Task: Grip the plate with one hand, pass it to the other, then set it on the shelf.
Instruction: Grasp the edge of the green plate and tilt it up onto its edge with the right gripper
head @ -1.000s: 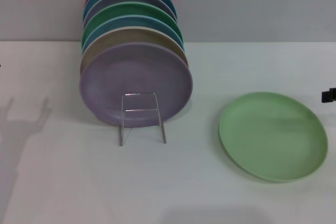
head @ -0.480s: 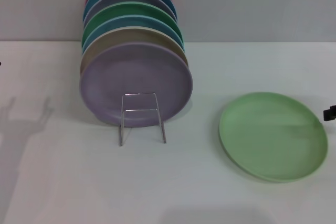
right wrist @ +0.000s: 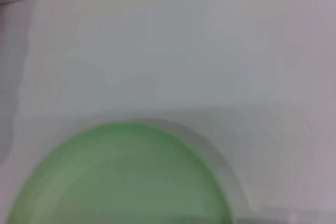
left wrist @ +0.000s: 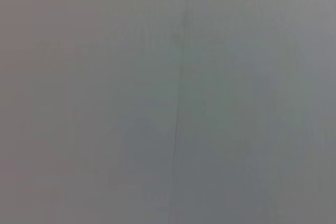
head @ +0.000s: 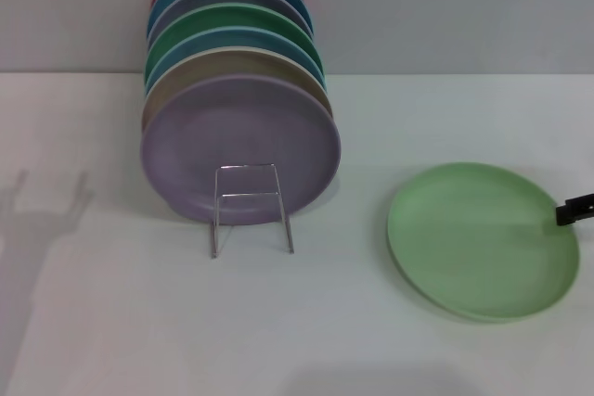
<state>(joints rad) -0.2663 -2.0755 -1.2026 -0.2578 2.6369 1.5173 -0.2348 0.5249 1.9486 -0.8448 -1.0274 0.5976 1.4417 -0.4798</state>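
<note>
The white matte tabletop is the largest thing here, running back to a grey wall. Toward its far edge, left of centre, a row of round plates stands on edge, leaning back one behind another: crimson, blue, lilac, emerald, blue, tan, and a large lilac plate foremost. They are kept upright by the thin silver wire plate rack, whose upright loop rises in front of the lilac plate. Standing on edge leaves room at the front for one more, which is probably where the task ends.

The round, shallow, pale mint-green plate lies flat near the table's right edge, well apart from the rack, within the right arm's reach. The right wrist view shows it close below that camera.

Only a small black tip of the right gripper enters at the right border, at the plate's right rim; whether its fingers are spread or closed cannot be told. The left gripper is out of sight; its wrist view shows only blank grey.

No brand, label or writing is legible anywhere.
</note>
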